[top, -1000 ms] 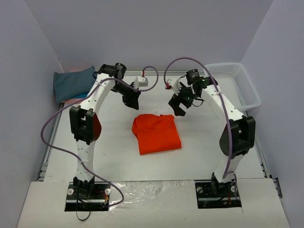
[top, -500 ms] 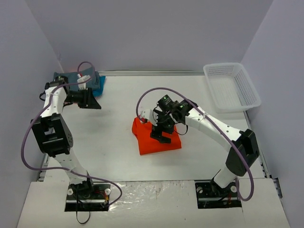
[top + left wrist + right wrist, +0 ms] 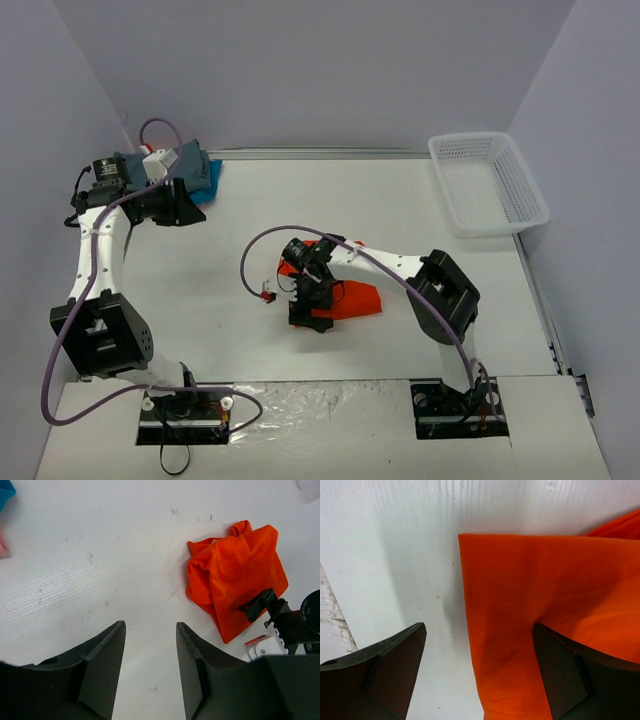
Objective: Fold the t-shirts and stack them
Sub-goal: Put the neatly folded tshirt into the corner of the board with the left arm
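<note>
The bright orange t-shirt (image 3: 356, 298) lies folded mid-table; it also shows in the left wrist view (image 3: 235, 575) and the right wrist view (image 3: 545, 595). My right gripper (image 3: 310, 314) is low at its front-left corner, open, and straddles the shirt's edge (image 3: 480, 650): one finger over bare table, the other over the cloth. My left gripper (image 3: 190, 212) is open and empty (image 3: 150, 626) beside the stack at the back left. There the dark grey-teal shirt (image 3: 192, 160) lies over the blue one (image 3: 206, 180). Slivers of blue (image 3: 4, 490) and pink (image 3: 2, 546) show at the left wrist view's edge.
A white mesh basket (image 3: 500, 227) stands at the back right. The right arm's purple cable (image 3: 247, 262) loops out over the table left of the orange shirt. Walls close in on the left, back and right.
My right gripper has moved across the orange shirt to its front-left corner and sits low there. My left arm has swung further back left, close to the stack.
</note>
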Robot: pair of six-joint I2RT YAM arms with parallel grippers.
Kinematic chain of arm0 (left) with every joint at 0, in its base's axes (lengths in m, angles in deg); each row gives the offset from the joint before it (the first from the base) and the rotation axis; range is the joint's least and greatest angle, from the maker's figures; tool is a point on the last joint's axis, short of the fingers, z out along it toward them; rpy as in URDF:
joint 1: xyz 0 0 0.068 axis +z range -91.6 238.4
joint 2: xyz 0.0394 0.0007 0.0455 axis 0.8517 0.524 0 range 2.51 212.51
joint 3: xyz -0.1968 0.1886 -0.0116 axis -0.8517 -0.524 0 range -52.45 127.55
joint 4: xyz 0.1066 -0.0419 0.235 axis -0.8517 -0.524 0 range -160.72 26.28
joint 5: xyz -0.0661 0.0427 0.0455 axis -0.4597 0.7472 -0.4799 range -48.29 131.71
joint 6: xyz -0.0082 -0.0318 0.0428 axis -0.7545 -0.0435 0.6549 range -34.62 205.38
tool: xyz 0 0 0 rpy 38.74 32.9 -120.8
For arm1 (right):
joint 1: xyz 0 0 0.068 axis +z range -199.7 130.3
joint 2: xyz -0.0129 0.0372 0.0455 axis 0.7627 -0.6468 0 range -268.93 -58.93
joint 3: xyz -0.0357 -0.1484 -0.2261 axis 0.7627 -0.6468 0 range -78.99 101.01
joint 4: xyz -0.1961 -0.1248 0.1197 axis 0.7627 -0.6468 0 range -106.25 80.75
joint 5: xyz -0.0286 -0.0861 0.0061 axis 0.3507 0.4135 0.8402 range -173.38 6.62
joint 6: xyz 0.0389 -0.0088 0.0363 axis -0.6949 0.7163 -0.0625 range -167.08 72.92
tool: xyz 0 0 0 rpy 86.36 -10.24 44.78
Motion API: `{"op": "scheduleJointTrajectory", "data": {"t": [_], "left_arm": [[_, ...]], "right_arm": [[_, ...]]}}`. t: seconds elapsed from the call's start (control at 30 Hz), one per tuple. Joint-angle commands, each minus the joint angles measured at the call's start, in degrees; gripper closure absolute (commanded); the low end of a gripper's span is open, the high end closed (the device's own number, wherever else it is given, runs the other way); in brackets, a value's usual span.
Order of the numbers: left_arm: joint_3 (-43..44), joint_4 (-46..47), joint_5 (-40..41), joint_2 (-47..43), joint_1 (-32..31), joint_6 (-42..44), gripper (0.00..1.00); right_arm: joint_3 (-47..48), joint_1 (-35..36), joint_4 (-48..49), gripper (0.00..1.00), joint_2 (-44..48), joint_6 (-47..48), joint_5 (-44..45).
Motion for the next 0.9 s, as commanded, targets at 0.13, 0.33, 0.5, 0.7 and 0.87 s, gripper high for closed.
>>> {"op": "scheduleJointTrajectory", "data": {"t": [0.13,0.33,0.5,0.7,0.87], "left_arm": [[-3.33,3.15,2.74,-4.77,0.02,-0.41,0.54],[-4.47,3.68,2.57,-5.74,0.02,-0.49,0.52],[-4.74,3.68,1.69,-6.18,0.02,-0.32,0.50],[-6.05,5.17,1.52,-6.62,0.02,-1.10,0.49],[-7.81,8.25,1.43,-5.92,-0.15,-3.64,0.47]], "right_arm": [[4.33,1.48,-0.66,0.17,-3.89,-0.02,0.33],[3.01,1.57,4.69,0.21,-7.41,-1.78,7.53],[2.75,1.13,6.46,0.42,-11.18,-3.28,10.18],[4.15,-0.09,7.17,1.00,-12.60,-3.98,12.37],[8.98,-4.75,7.52,1.00,-13.30,-4.07,15.37]]}}
